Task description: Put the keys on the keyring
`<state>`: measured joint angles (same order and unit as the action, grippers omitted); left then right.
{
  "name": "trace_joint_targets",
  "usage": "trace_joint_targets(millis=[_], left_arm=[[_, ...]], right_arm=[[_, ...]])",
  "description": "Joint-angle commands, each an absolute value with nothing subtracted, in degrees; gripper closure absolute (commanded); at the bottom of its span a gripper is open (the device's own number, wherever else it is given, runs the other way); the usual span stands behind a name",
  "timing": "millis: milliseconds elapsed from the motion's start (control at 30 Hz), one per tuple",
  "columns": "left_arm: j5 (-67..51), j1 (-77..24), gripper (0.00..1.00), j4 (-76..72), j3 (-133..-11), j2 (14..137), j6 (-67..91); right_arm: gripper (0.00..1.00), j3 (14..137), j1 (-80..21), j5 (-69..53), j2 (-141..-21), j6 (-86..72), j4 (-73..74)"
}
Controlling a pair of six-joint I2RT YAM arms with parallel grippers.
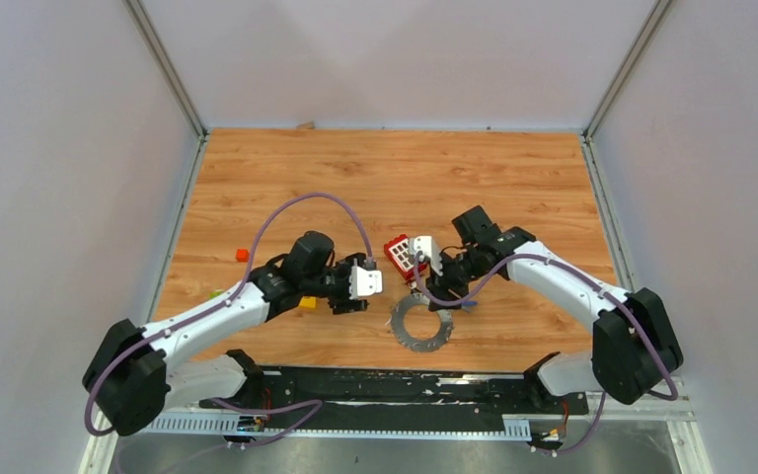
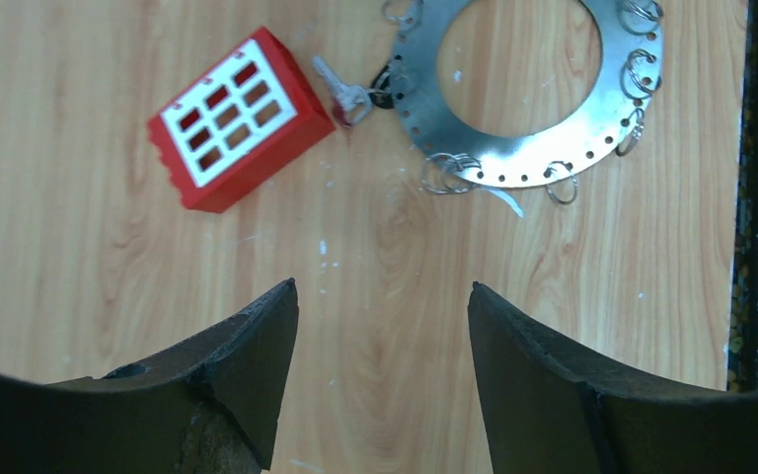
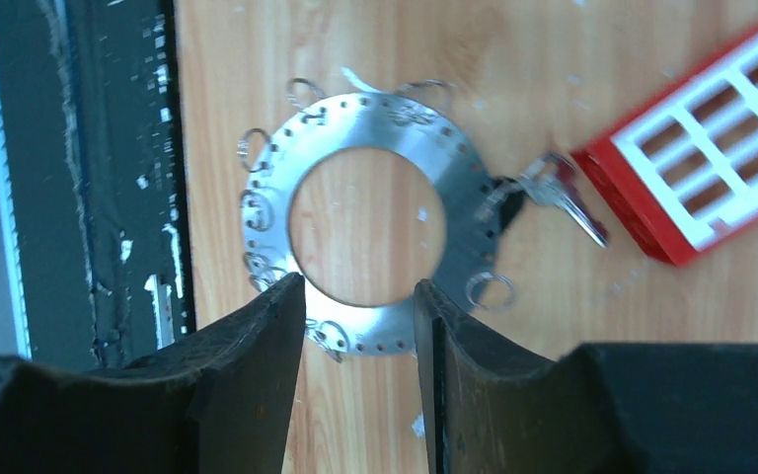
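Note:
The keyring point(image 1: 421, 324) is a flat grey metal ring with small wire loops round its rim, lying on the wooden table near the front edge; it also shows as the keyring point(image 2: 543, 109) and the keyring point(image 3: 365, 212). A silvery key point(image 2: 343, 95) and a black key head point(image 2: 383, 91) lie between the ring's edge and a red block point(image 2: 237, 118); in the right wrist view they are the keys point(image 3: 553, 193). My left gripper point(image 2: 383, 291) is open over bare wood, short of the ring. My right gripper point(image 3: 360, 288) hovers over the ring's rim, jaws apart and holding nothing.
The red block with white squares point(image 1: 402, 254) lies just behind the ring. Small toy bits lie at the left: an orange bit point(image 1: 242, 255), a yellow bit point(image 1: 308, 302) and a green bit point(image 1: 215, 293). A black rail point(image 1: 405, 385) runs along the table's front edge.

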<state>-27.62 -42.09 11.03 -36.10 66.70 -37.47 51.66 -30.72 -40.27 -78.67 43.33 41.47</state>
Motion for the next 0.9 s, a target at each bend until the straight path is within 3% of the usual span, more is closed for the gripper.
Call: trace_joint_targets(millis=[0,300,733,867], left_arm=[[-24.85,-40.63,0.28,13.41,-36.63,61.10,-39.00],[-22.84,-34.11,0.27,21.53,-38.66,56.29,-40.13],[-21.19,-31.46,0.27,23.87,-37.73,51.35,-41.77],[-20.96,-31.46,0.27,23.18,-37.62,51.83,-42.08]], right_arm=[[0.55,50.97,-36.11,-43.81,-79.10,51.81,45.47],[0.54,49.14,-50.82,-36.76,-83.10,53.03,41.02],[0.57,51.78,-53.61,-33.53,-89.97,54.30,38.85],[0.65,52.44,-53.61,-33.27,-90.15,54.35,39.59]])
